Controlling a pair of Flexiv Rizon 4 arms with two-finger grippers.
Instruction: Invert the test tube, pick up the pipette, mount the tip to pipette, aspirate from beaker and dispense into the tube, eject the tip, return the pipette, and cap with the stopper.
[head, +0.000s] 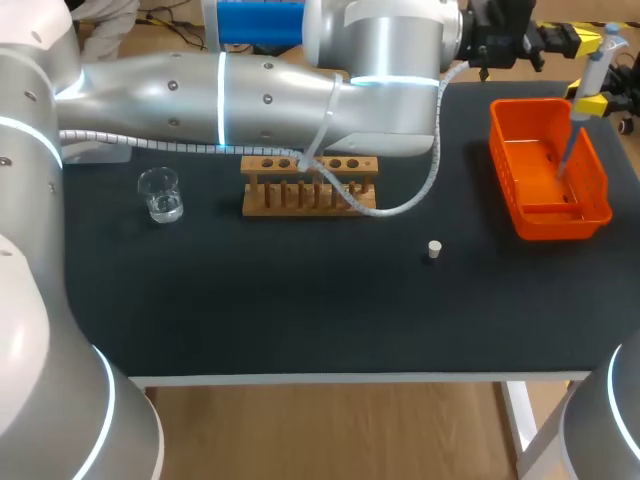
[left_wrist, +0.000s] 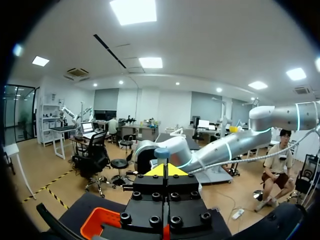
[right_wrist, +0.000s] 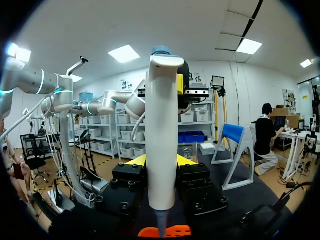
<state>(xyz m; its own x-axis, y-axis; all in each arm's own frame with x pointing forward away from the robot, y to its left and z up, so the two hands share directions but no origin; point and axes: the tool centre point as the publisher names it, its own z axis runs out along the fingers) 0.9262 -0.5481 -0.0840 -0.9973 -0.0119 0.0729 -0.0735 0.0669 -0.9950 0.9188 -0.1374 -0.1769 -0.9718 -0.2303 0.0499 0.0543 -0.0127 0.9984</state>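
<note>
My right gripper is shut on the white pipette and holds it upright over the orange bin. The pipette's narrow lower end points down into the bin. In the right wrist view the pipette stands between the yellow-tipped fingers of that gripper, with the orange bin below. My left gripper is shut and empty, its tips right beside the pipette's blue top. The wooden rack, the glass beaker and the white stopper stay on the mat. No tube shows clearly.
My left arm stretches across the back of the table, and its grey cable droops over the rack. The bin's orange edge shows under the left gripper.
</note>
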